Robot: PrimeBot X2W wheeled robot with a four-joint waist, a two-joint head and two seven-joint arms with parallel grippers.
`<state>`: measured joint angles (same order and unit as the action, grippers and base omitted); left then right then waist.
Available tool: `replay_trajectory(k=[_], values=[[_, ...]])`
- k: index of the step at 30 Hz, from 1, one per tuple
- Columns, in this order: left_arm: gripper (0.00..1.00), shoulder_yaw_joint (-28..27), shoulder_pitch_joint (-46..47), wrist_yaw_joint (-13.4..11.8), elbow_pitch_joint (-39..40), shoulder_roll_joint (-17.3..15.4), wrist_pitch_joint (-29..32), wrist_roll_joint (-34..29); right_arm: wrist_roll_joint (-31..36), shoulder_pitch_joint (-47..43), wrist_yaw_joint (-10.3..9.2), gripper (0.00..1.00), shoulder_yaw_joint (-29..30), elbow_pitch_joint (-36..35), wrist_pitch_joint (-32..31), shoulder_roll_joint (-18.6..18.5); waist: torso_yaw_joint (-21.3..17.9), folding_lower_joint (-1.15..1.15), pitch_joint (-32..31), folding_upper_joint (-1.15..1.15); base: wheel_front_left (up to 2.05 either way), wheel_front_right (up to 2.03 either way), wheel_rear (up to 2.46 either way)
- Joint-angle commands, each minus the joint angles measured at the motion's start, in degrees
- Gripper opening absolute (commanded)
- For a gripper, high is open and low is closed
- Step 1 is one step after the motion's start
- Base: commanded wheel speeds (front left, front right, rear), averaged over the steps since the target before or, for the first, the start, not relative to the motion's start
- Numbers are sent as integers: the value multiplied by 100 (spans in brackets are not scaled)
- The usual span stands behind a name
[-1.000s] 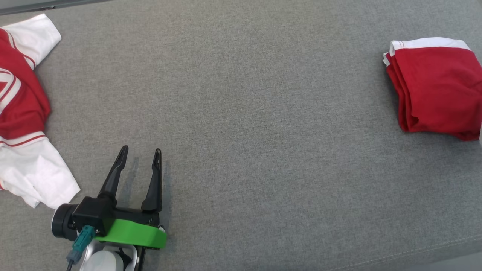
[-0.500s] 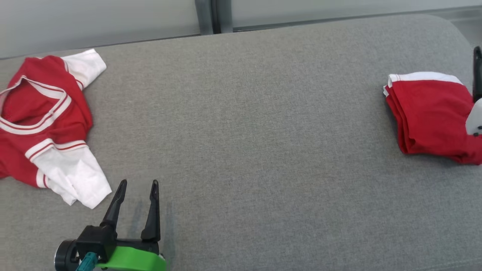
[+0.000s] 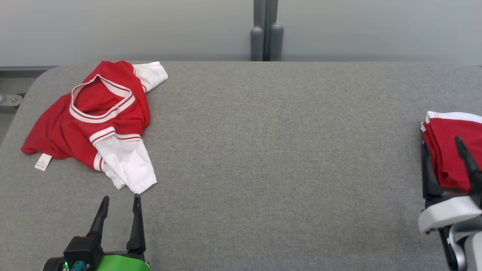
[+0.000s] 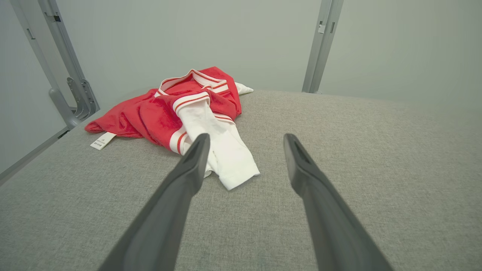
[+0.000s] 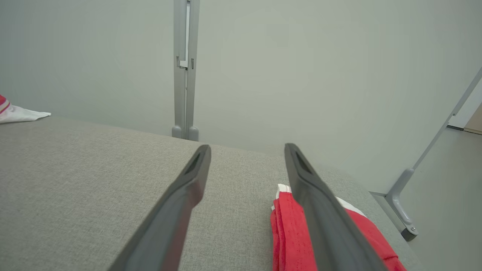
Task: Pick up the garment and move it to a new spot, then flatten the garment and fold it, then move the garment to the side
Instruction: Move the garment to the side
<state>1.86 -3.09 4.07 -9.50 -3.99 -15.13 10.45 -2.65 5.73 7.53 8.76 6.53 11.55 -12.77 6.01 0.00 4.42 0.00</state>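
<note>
**Crumpled jersey waits at far left**

The red-and-white jersey (image 3: 98, 124) lies bunched at the far left of the grey upholstered surface (image 3: 282, 150). Its white sleeve (image 3: 130, 169) trails toward the left gripper (image 3: 121, 197), whose fingers are spread and empty. The jersey looks light, limp and unlikely to slip, and the shoulder seams seem the best hold. The right gripper (image 3: 440, 142), likewise spread and empty, hangs beside a folded red garment (image 3: 448, 128) at the right edge. A pale wall (image 3: 150, 30) and a metal post (image 3: 265, 37) stand behind.

Soft cloth garment (image 3: 94, 124), coarse woven grey table (image 3: 282, 150)
</note>
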Motion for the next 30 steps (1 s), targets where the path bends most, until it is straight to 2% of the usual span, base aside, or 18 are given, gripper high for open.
replay_trajectory(k=[1, 7, 15, 30], values=[[100, -28, -45, 37, -32, -33, 1, -42, 66, -171, -9, 100, 27, 71, 114, 114, 197, 0, -200, 0, 0, 0, 0], [100, -138, -137, 88, -209, -56, 1, -127, 292, -811, -9, 100, -68, 500, 366, 540, 164, 0, -455, 0, 0, 0, 0], [100, -218, -192, 201, -418, -1, 1, -167, 477, -1117, -9, 100, -127, 358, 367, 866, -109, 0, -489, 0, 0, 0, 0], [100, -239, -133, 293, -512, 55, 1, -204, 499, -1101, -9, 100, -85, 282, 369, 967, -155, 0, -482, 0, 0, 0, 0]])
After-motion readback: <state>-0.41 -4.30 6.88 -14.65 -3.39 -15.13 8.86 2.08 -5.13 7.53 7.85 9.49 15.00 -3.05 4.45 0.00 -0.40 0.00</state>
